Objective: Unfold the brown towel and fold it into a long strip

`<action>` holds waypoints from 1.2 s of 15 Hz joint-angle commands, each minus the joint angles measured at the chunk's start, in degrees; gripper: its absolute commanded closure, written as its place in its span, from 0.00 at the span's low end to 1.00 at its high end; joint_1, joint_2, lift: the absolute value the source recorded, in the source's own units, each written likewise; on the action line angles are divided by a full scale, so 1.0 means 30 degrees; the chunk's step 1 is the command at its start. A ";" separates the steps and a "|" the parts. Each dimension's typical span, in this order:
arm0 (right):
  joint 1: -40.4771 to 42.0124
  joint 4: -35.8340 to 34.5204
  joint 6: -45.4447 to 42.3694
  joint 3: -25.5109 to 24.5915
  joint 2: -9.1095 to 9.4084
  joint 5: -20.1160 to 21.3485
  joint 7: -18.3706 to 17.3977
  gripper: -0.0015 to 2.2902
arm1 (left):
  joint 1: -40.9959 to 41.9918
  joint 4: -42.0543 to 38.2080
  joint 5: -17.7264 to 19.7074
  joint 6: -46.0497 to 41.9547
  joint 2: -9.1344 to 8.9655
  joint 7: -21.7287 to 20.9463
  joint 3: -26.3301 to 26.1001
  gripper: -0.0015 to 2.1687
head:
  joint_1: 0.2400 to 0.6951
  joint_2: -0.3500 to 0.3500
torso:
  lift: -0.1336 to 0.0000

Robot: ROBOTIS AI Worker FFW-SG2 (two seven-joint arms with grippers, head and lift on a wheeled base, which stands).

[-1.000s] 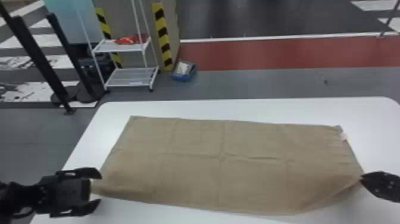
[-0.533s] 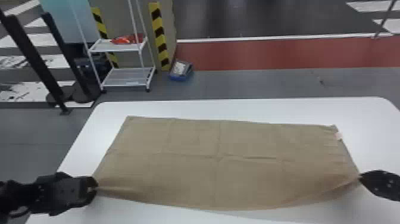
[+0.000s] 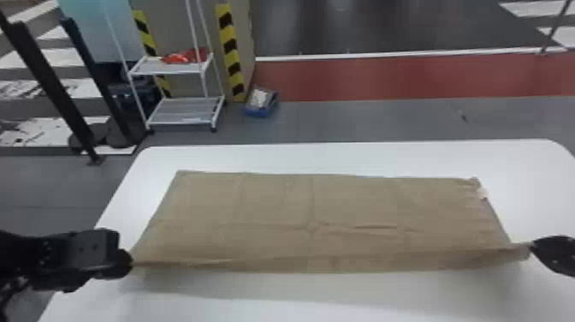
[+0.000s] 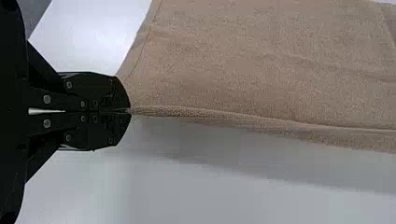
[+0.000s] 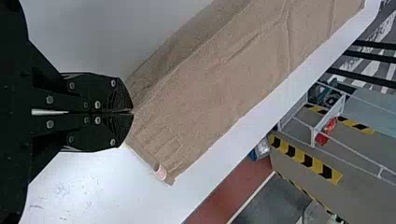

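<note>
Worktop, white. Brown towel upon worktop, spread wide, near edge lifted. Left tool, worktop's left side; right tool, worktop's right: each pinched shut on a near corner. Unfolding apparently done; strip folding unfinished.

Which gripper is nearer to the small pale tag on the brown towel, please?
The right gripper. It pinches the robot-side edge of the brown towel at the same end as the pale tag; the left gripper pinches that edge at the opposite end.
</note>
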 commanded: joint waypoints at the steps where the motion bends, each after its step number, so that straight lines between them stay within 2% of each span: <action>1: -0.0923 0.0087 0.1373 0.0010 0.0006 -0.0052 0.0106 0.53 | -0.0999 -0.0489 0.0254 0.0303 0.0099 -0.0765 -0.0152 0.73 | 1.00 0.64 | 0.06; 5: -0.3121 0.0790 0.4127 0.0332 -0.0053 0.0417 0.0546 0.53 | -0.3518 0.0068 0.0254 0.1007 0.0568 -0.1321 -0.1471 0.72 | 1.00 0.59 | 0.06; 7: -0.4556 0.1464 0.5709 0.0947 -0.0170 0.0973 0.1219 0.53 | -0.5862 0.1767 0.0225 0.1534 0.0802 -0.1937 -0.2818 0.72 | 1.00 0.55 | 0.06; 10: -0.6988 0.3837 0.6119 0.1826 -0.0317 0.1735 0.1776 0.53 | -0.9583 0.5107 -0.0303 0.2003 0.0919 -0.2083 -0.5426 0.72 | 1.00 0.53 | 0.06; 13: -0.9156 0.6269 0.6119 0.2647 -0.0404 0.2086 0.2010 0.53 | -1.2659 0.8769 -0.1006 0.2354 0.0333 -0.2112 -0.7506 0.72 | 1.00 0.49 | 0.06; 15: -1.0474 0.7792 0.6119 0.2998 -0.0404 0.2174 0.2098 0.53 | -1.4065 1.0761 -0.1563 0.2354 -0.0194 -0.1907 -0.8092 0.72 | 1.00 0.48 | 0.06; 18: -1.2085 1.0194 0.6119 0.3555 -0.0287 0.2233 0.2128 0.53 | -1.5091 1.2255 -0.1709 0.2237 -0.0458 -0.1234 -0.8356 0.72 | 1.00 0.47 | 0.06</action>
